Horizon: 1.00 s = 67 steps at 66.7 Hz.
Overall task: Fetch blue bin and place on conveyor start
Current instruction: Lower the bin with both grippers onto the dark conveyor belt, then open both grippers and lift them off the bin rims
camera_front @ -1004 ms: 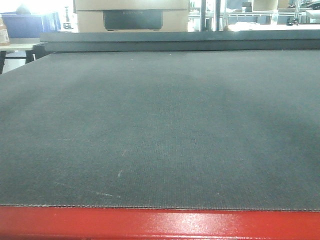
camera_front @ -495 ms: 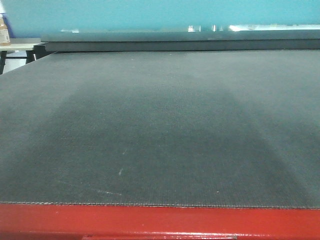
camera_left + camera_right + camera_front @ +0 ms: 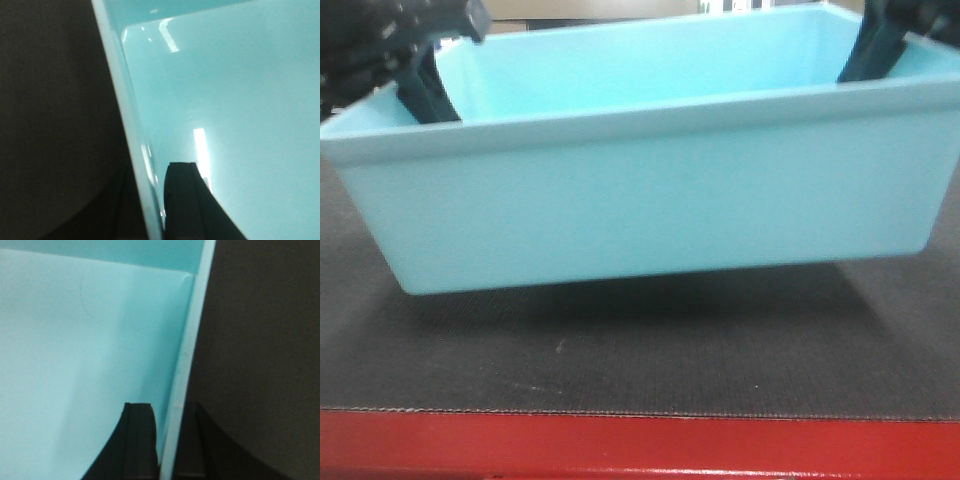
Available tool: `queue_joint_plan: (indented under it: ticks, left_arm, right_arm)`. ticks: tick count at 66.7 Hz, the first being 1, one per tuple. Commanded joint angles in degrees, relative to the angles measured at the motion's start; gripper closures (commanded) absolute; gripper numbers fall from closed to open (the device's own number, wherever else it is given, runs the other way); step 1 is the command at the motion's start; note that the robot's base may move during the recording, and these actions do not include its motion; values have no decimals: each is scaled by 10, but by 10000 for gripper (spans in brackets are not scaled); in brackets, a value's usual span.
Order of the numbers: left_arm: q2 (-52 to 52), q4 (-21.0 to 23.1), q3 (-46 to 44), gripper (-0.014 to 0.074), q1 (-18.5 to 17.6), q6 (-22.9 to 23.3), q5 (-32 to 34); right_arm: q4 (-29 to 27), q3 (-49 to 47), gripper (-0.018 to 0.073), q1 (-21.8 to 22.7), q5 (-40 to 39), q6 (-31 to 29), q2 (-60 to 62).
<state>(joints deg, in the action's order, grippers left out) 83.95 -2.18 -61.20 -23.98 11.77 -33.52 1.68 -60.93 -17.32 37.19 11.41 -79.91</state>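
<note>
Blue bin hangs tilted just above the conveyor start, left gripper and right gripper each pinching an end wall; lower both evenly, level, before letting go.

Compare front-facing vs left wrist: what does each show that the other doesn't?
Only the front-facing view shows the blue bin whole from outside, tilted over the belt with its left end lowest, the red frame edge, and both grippers, left and right, at the end walls. Only the left wrist view shows, close up, one finger inside the wall and a darker shape outside it, with glare on the bin's inner floor. Both show the bin's rim and the conveyor start.
</note>
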Motion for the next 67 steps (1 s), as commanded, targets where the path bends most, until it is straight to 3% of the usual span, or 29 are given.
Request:
queue_joint_plan:
  ticks: [1, 9, 15, 18, 21, 33, 42, 50, 63, 67]
  left_arm:
    - [3, 29, -3, 657, -8, -9, 50]
    - [3, 29, -3, 462, -8, -9, 50]
    - [3, 29, -9, 197, -8, -9, 34]
    - [2, 30, -15, 34, -8, -9, 23]
    - [0, 31, -24, -29, -8, -9, 11]
    - [-36, 25, -60, 113, -8, -9, -39]
    - [-90, -2, -66, 220, 2, -9, -48]
    - [-142, -24, -65, 367, 40, -9, -75]
    - [-220, -46, -18, 681, 122, -17, -84]
    - [-242, -46, 12, 707, 141, -33, -79]
  right_arm:
    - [-21, -3, 580, -5, -51, -14, -20]
    - [-21, -3, 331, -5, -37, -14, -37]
    - [-21, -3, 87, -5, -26, -14, -36]
    - [-21, -4, 25, -5, -24, -14, -34]
    - [-21, -7, -17, -5, -17, -14, -28]
    - [-17, -38, 25, -4, 9, -14, 13]
    - [11, -53, 115, -3, 18, -14, 53]
    - [29, -53, 302, 20, 45, -14, 87]
    - [46, -23, 725, 92, 56, -14, 126]
    - [46, -6, 720, 115, 55, -14, 140]
